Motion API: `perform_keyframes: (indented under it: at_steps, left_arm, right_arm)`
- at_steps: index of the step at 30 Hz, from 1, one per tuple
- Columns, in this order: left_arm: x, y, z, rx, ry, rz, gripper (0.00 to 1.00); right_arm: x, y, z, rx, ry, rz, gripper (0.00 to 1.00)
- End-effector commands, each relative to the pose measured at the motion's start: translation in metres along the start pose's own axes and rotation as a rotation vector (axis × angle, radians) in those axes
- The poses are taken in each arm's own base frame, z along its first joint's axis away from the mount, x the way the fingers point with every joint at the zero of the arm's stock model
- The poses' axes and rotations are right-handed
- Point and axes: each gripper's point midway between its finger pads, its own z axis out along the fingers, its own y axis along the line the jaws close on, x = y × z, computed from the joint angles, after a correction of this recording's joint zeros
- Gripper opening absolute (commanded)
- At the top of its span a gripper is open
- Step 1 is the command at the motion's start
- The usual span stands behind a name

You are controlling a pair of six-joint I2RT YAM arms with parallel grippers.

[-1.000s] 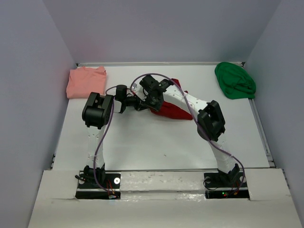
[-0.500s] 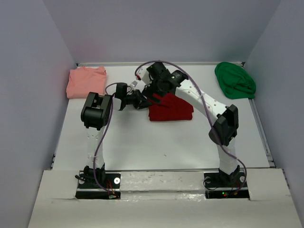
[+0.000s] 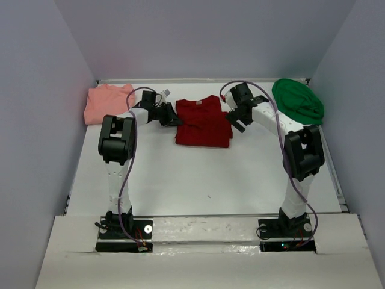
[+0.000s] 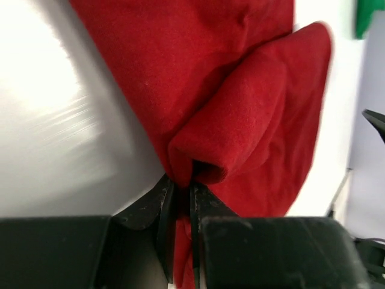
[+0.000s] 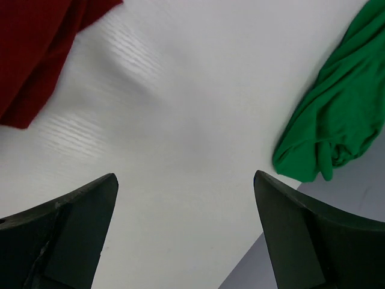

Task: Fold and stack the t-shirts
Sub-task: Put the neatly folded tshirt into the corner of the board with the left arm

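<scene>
Since half a second ago the right arm has swung from its reach across the middle to the right side of the dark red shirt [image 3: 203,123], and the left arm has drawn back and to the left. The shirt, which was already about as wide, now lies farther to the left on the white table [image 3: 198,180], its collar toward the far wall. From above, the left gripper [image 3: 170,114] sits at the shirt's left upper edge by the sleeve, touching the cloth. The left wrist view shows its two dark fingers [image 4: 165,201] pressed nearly together, with a rolled fold of red fabric pinched between them and the rest of the cloth billowing away from the pinch. The right gripper [image 3: 237,120] is just off the shirt's right upper edge. In its own wrist view the two fingers [image 5: 81,208] stand far apart with nothing between them but bare table; the red cloth lies off to the upper left of that view and is not touched. The bright green shirt [image 3: 298,101] lies crumpled in a heap at the far right corner of the table, near the right arm but apart from its gripper. The salmon-pink shirt [image 3: 108,102] lies folded flat at the far left corner, just beyond the left arm's wrist and separate from the red shirt.
</scene>
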Motion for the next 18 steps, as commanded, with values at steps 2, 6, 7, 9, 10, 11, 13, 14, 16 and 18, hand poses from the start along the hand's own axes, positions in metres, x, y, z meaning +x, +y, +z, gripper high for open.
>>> perform_keyframes:
  at_steps: [2, 6, 7, 9, 10, 11, 13, 14, 16, 18]
  left_arm:
    - [-0.006, 0.031, -0.046, -0.16, 0.013, 0.092, 0.0]
    - [-0.008, 0.067, -0.067, -0.253, 0.086, 0.102, 0.0]
    - [-0.006, 0.074, -0.071, -0.272, 0.102, 0.095, 0.0]
    - [-0.004, 0.089, -0.084, -0.317, 0.122, 0.104, 0.0]
    - [-0.003, 0.091, -0.086, -0.328, 0.118, 0.109, 0.0]
    - [-0.003, 0.092, -0.089, -0.343, 0.113, 0.12, 0.0]
    - [-0.007, 0.094, -0.098, -0.387, 0.098, 0.162, 0.0]
    - [-0.01, 0.094, -0.103, -0.413, 0.088, 0.175, 0.0]
    - [-0.016, 0.095, -0.109, -0.443, 0.083, 0.203, 0.0]
    - [-0.026, 0.097, -0.116, -0.494, 0.076, 0.222, 0.0]
  right_arm:
    - [-0.022, -0.007, -0.02, 0.055, -0.121, 0.025, 1.0]
    - [-0.02, -0.009, -0.024, 0.06, -0.13, 0.028, 1.0]
    - [-0.021, -0.01, -0.026, 0.062, -0.134, 0.028, 1.0]
    - [-0.022, -0.012, -0.031, 0.066, -0.144, 0.033, 1.0]
    - [-0.022, -0.013, -0.031, 0.066, -0.146, 0.033, 1.0]
    - [-0.021, -0.012, -0.031, 0.063, -0.146, 0.033, 1.0]
    - [-0.019, -0.01, -0.032, 0.057, -0.145, 0.035, 1.0]
    - [-0.018, -0.008, -0.032, 0.052, -0.146, 0.04, 1.0]
    - [-0.015, -0.006, -0.032, 0.043, -0.144, 0.042, 1.0]
    - [-0.01, 0.0, -0.03, 0.028, -0.136, 0.04, 1.0]
